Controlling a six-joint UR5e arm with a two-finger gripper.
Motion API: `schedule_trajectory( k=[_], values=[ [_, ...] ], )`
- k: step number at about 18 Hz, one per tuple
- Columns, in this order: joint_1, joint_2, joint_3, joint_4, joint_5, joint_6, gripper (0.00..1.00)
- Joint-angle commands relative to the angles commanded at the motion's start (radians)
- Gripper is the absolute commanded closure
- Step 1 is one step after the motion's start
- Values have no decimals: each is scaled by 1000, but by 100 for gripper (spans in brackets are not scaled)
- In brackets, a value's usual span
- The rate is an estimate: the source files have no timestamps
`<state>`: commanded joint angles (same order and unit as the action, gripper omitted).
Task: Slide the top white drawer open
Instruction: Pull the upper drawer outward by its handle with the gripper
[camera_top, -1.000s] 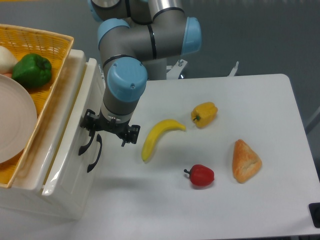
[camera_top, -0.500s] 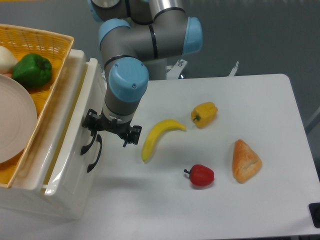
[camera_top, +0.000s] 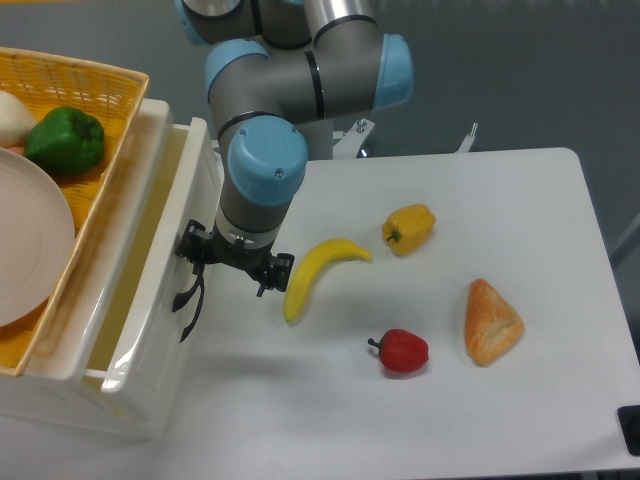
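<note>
Even, bright overhead light is filling the scene, and the white table (camera_top: 480, 200) is reading slightly bluish without burning out. Soft, short shadows are falling beneath the banana (camera_top: 318, 273), the red pepper (camera_top: 403, 351) and the bread (camera_top: 491, 322), while a broader, diffuse shadow is lying under the arm (camera_top: 265, 170). Glossy highlights are showing on the top white drawer (camera_top: 160, 290) and on the arm's blue joint caps. Focus is holding sharp across the frame, with only faint softness toward the corners and no visible motion blur.

The top white drawer (camera_top: 150, 300), glossy cream, stands partly pulled out.
</note>
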<state>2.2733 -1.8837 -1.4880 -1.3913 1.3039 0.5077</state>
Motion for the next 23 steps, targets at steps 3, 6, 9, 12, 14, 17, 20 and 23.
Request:
schedule_trajectory(
  k=[3,6,9,12,14,17,20,23],
  values=[
    [9,0,0,0,0,5,0],
    [20,2,0,0,0,5,0],
    [28,2,2,0,0,12,0],
    [32,3,2,-2,0,17,0],
    [41,3,2,-2,0,26,0],
    [51,3,2,-2,0,31,0],
    [57,2,2,0,0,34,0],
    [60,-2,5,2,2,34,0]
  ],
)
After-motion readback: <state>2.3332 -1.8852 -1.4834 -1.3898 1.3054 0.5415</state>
